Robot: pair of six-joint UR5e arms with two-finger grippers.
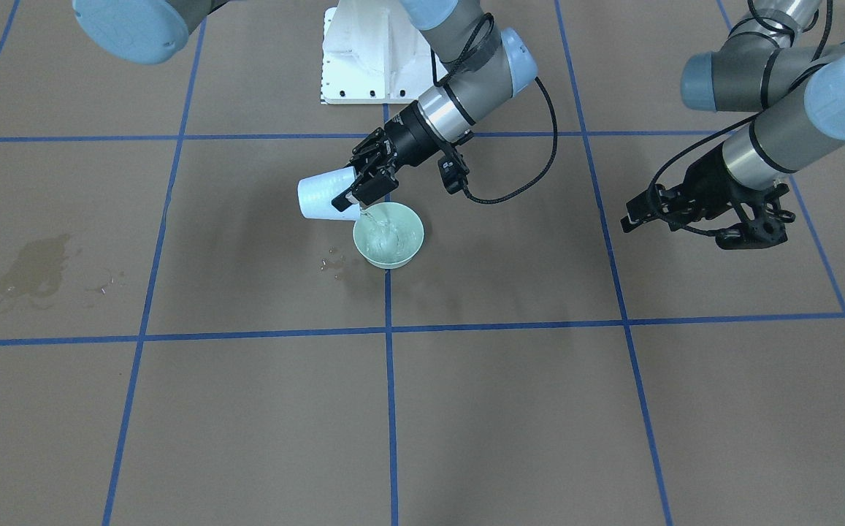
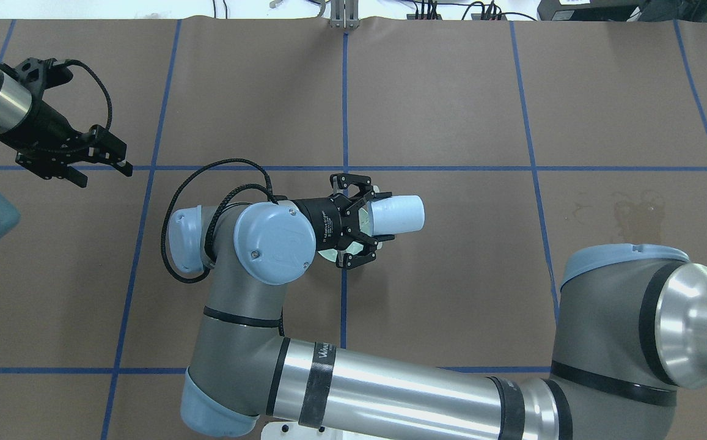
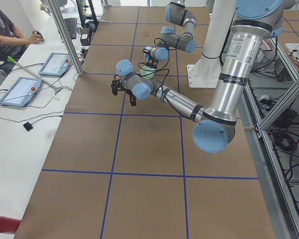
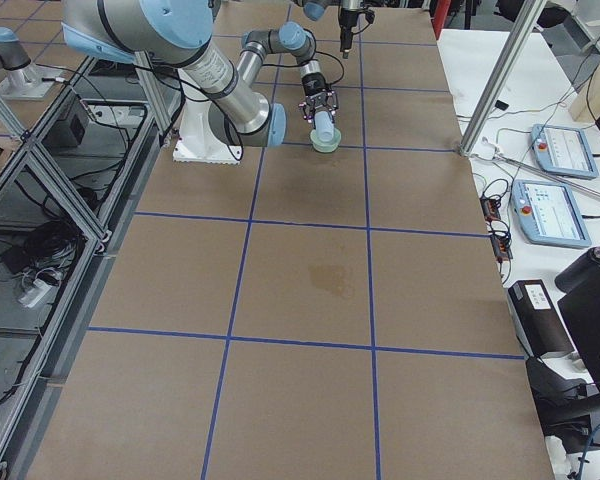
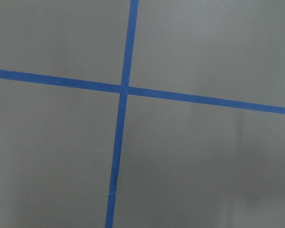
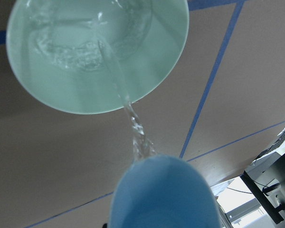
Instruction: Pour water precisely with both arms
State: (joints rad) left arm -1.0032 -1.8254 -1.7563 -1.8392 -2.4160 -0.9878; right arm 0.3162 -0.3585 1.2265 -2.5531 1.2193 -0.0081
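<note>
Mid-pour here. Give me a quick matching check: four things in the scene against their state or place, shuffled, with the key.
Things:
1. cup
2. bowl
3. left gripper
4. wet patch

States or places:
A. standing on the table, catching the stream of water
B. jaws open, empty, off to the side
C. tipped over, held by the right gripper
D. dark, well apart from the pour

Pairs: 1-C, 2-A, 3-B, 4-D

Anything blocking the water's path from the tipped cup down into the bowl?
Nothing visible does. The right gripper holds the cup tilted by the rim of the bowl, and the water falls as an unbroken stream through open air into it.
</note>
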